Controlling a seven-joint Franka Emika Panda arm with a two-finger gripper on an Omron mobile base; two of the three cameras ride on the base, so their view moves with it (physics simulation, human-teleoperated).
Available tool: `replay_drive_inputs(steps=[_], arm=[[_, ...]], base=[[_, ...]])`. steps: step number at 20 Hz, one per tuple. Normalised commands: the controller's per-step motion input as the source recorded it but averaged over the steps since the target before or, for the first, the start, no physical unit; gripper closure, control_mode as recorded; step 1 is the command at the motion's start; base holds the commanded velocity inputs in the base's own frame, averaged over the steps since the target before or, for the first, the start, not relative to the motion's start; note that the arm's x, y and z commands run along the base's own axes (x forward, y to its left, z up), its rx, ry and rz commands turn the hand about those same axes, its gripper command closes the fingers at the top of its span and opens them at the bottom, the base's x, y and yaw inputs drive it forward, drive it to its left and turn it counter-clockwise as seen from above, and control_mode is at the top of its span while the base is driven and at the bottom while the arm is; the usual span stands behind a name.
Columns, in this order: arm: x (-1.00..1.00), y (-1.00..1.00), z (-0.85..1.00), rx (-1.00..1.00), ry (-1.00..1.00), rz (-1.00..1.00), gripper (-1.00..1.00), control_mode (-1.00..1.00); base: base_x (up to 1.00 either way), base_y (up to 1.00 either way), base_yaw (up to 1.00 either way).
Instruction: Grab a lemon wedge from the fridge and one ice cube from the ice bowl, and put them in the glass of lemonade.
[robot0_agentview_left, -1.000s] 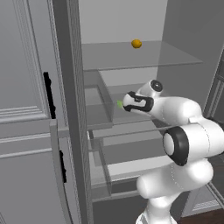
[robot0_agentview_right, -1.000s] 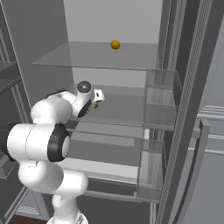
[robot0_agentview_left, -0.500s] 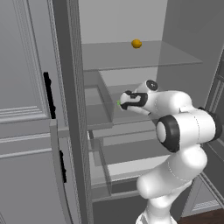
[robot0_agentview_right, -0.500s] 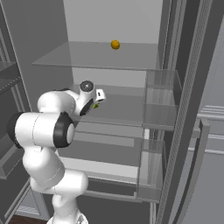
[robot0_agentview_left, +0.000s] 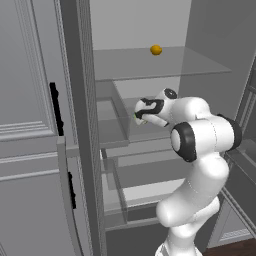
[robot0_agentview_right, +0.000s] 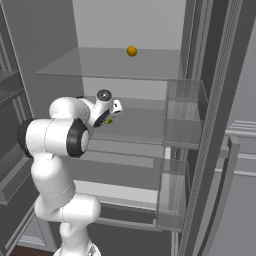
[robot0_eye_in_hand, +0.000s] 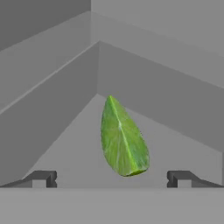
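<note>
In the left base view, your arm reaches deep into the open fridge so the pincer can get at the middle shelf, while a small orange fruit sits well apart on the shelf above. In the right base view, the pincer points down at a green speck, the lemon wedge, lying on that shelf. In the hand view, the wedge lies between your wide-apart fingertips, which grip nothing yet, so you look lined up to grab it.
</note>
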Motion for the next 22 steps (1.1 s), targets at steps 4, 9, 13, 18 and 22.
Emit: replay_drive_inputs(steps=[4,9,13,18,22], arm=[[0.30,0.00,-0.18,0.00,0.00,0.05,-1.00,-1.00],[0.29,0.00,-0.21,-0.01,0.01,0.05,-1.00,-1.00],[0.25,0.00,-0.26,-0.01,0.02,0.05,-1.00,-1.00],[0.27,0.00,-0.24,-0.02,0.03,0.05,-1.00,-1.00],[0.25,0.02,-0.28,-0.03,0.02,0.05,-1.00,-1.00]], base=[[0.00,0.00,0.00],[0.00,0.00,0.00],[0.00,0.00,0.00],[0.00,0.00,0.00],[0.00,0.00,0.00]])
